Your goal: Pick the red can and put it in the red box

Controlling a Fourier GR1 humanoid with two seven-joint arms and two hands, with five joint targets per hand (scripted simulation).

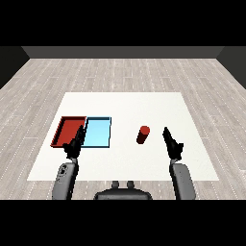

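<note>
My right hand [173, 142] has straight fingers and holds nothing, near the upright red can [142, 135] on the white table [125, 103]. My left hand [75, 142], fingers relaxed, overlaps the red tray [67, 129] beside the light blue tray [98, 133], hiding their near corners.

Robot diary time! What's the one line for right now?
red can: upright on table, unheld | red tray: nothing inside | right hand: open, beside can, apart | left hand: open, over trays

A light blue tray [98, 133] lies on the white table [125, 103], seemingly over grey plank floor [120, 67]
</note>
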